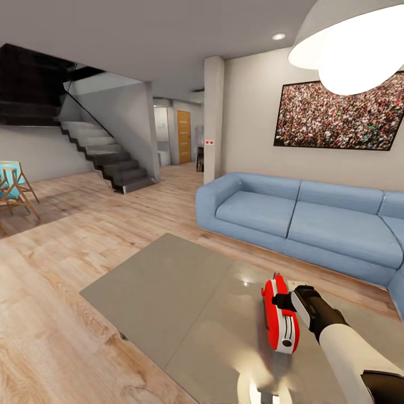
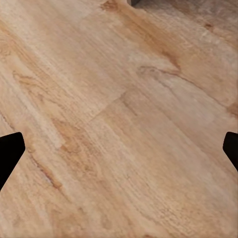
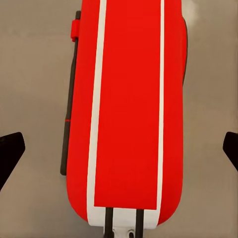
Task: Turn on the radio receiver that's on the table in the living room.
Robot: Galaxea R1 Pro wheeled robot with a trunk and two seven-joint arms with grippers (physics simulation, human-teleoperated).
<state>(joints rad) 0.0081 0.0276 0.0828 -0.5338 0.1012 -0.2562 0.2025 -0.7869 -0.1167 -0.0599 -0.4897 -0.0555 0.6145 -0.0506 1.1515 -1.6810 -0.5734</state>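
Observation:
The red radio receiver (image 1: 279,314) with white stripes stands on the glossy grey-beige table (image 1: 163,292), towards its right side. My right gripper (image 1: 285,303) is right at the radio's side, touching or nearly touching its upper edge. In the right wrist view the radio's red top (image 3: 131,109) lies just below the open gripper (image 3: 119,148), whose black fingertips (image 3: 10,153) stand wide apart on either side of it. My left gripper (image 2: 119,151) is open over the light wood floor (image 2: 119,99) with nothing between its fingers.
A blue sectional sofa (image 1: 314,219) runs behind and to the right of the table. A glowing pendant lamp (image 1: 348,45) hangs at the upper right, in front of a crowd picture (image 1: 336,112). Stairs (image 1: 106,157) and a wooden chair (image 1: 14,191) stand at the far left.

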